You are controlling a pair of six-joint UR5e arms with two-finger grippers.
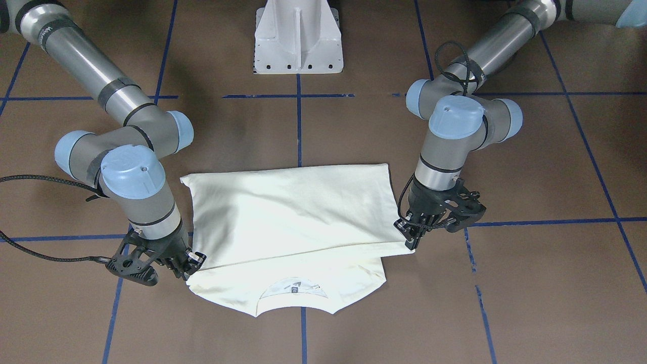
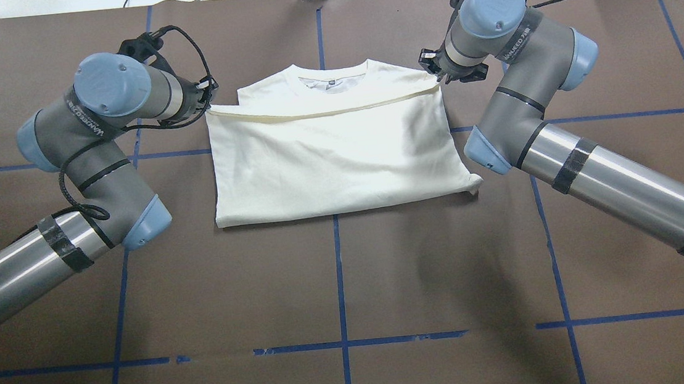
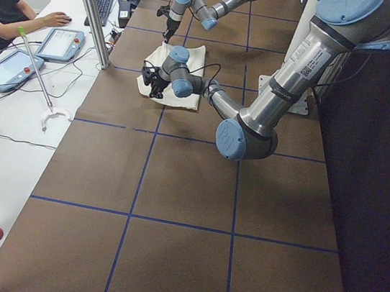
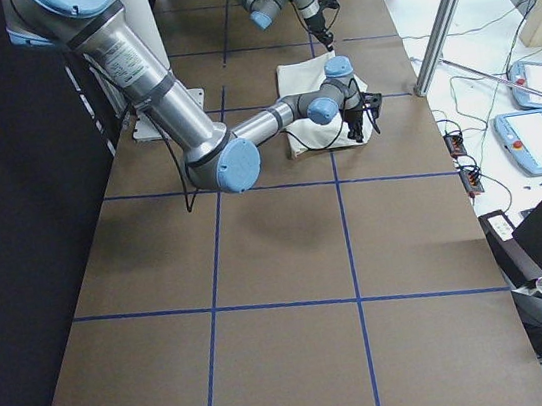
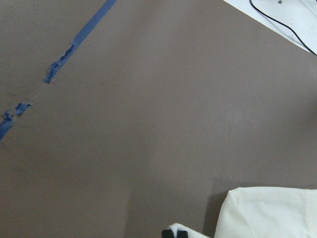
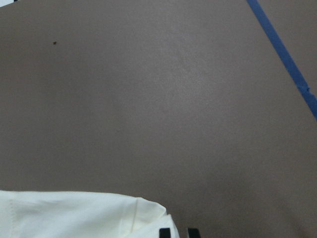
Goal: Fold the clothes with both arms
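The cream-white shirt (image 1: 293, 212) lies on the brown table, its lower half folded up over the body. The hem edge (image 2: 322, 112) stops just short of the collar (image 2: 329, 80). No print shows. My left gripper (image 2: 208, 98) (image 1: 410, 235) is shut on one corner of the folded-over hem. My right gripper (image 2: 438, 72) (image 1: 194, 260) is shut on the other corner. Both are low, close to the table. In the wrist views the fingertips (image 5: 175, 233) (image 6: 179, 232) sit close together beside the cloth (image 5: 267, 213) (image 6: 74, 215).
The white pedestal base (image 1: 298, 38) stands at the robot's side of the table. Blue tape lines (image 2: 337, 266) grid the brown surface. A seated person (image 3: 4, 3) and control tablets (image 3: 60, 43) are at a white bench beyond the far edge.
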